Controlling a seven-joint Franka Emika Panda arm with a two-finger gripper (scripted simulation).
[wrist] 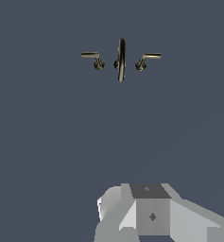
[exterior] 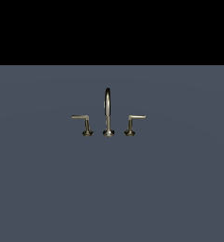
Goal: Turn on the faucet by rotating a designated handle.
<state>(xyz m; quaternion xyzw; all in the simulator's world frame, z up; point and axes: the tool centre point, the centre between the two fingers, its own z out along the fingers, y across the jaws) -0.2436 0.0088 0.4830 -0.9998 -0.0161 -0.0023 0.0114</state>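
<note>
The brass faucet stands on the grey floor in the exterior view, with a tall arched spout (exterior: 107, 111) in the middle. The handle (exterior: 133, 122) is on the exterior view's right, its thin arm pointing right. The twin lever (exterior: 83, 123) is on the left, its arm pointing left. The wrist view shows the same set from above: spout (wrist: 121, 59), handle (wrist: 145, 59), twin lever (wrist: 94, 58). Only a grey-white part of my gripper (wrist: 151, 215) shows in the wrist view, far from the faucet. Its fingers are not clear. The arm is out of the exterior view.
A flat dark grey floor (exterior: 111, 189) surrounds the faucet on all sides. The far background in the exterior view is black.
</note>
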